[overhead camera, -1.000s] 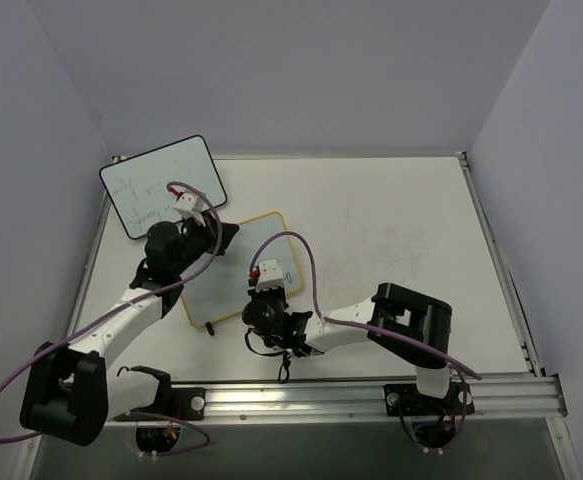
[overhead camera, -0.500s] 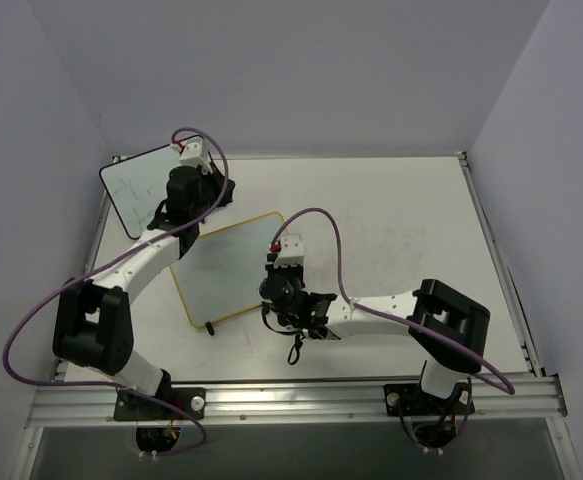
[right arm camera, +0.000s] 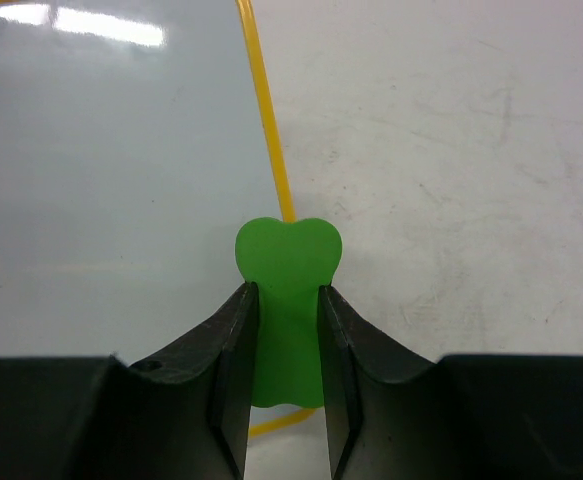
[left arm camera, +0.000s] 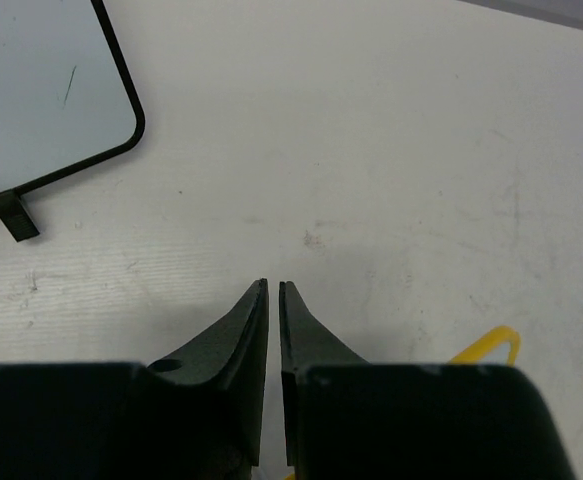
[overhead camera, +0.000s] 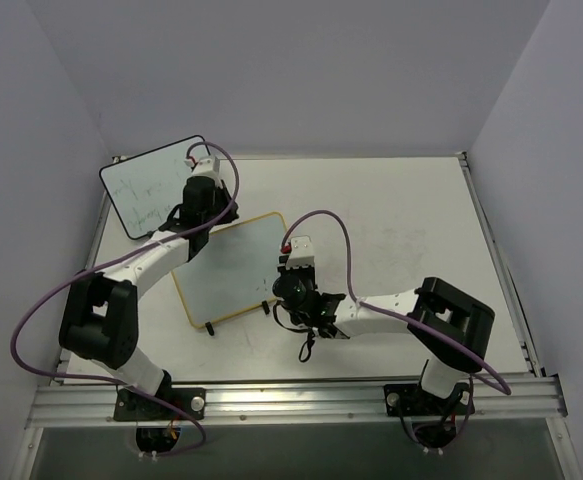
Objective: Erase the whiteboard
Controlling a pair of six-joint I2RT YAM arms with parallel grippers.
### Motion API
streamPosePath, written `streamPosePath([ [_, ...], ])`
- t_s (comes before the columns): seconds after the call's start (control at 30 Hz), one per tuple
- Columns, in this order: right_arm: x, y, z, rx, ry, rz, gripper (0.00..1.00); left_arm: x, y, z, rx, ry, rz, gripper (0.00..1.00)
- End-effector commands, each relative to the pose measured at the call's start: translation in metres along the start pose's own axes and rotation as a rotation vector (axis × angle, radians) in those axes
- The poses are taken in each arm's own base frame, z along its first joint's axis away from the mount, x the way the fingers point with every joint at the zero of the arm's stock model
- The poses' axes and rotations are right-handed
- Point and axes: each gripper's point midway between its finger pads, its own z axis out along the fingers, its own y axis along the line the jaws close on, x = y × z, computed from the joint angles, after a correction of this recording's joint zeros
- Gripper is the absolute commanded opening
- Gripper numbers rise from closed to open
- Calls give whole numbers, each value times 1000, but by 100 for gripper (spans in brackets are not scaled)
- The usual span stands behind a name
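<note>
The whiteboard with the thin yellow frame lies flat left of centre, and its surface looks wiped clean. In the right wrist view its white face and yellow right edge fill the left half. My right gripper is shut on a green eraser that sits over the board's right edge near its near corner. My left gripper is shut and empty over bare table just beyond the board's far edge. A bit of the yellow frame shows beside it.
A black-framed whiteboard with faint green marks lies at the far left, close to my left gripper. One of its black clip feet shows in the left wrist view. The table has grey walls on three sides.
My left gripper has swung off the yellow-framed board to the table beyond its far edge. My right gripper has moved right with the eraser, to the board's right edge.
</note>
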Motion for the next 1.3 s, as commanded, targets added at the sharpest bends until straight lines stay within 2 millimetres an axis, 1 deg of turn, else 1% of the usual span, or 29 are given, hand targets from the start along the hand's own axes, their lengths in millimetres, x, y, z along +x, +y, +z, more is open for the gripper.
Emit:
streamPosePath([
  [0.0,-30,-3,-2,-1,-61,77,0,11,7,-1,-25,10,-6,17],
  [0.03,-28,-4,-1,0,-59,73,0,14,8,-2,-28,14,-5,17],
  [0.07,-29,-5,-1,1,-60,74,0,22,11,-3,-31,27,-3,17],
  [0.13,-28,-5,-1,-3,-62,75,0,23,11,-6,-26,23,-5,16],
  [0.2,-28,-6,0,1,-65,75,0,29,14,-9,-29,30,-6,16],
  [0.53,-21,-17,-1,18,-72,77,0,27,18,-25,-36,10,4,16],
  [0.63,-17,-18,0,20,-71,79,0,23,16,-28,-27,2,6,16],
  [0.67,-12,-20,0,21,-67,76,0,24,16,-29,-28,4,7,16],
  [0.73,-9,-20,0,12,-72,92,0,23,16,-29,-26,3,9,16],
  [0.93,10,-16,2,14,-75,77,0,24,15,-31,-17,4,10,16],
  [1.1,17,-7,1,11,-85,49,0,25,15,-31,-17,6,15,16],
  [1.13,21,-6,1,14,-82,35,0,25,15,-31,-15,6,15,16],
  [1.27,25,-7,0,38,-90,9,0,25,15,-31,-15,8,16,16],
])
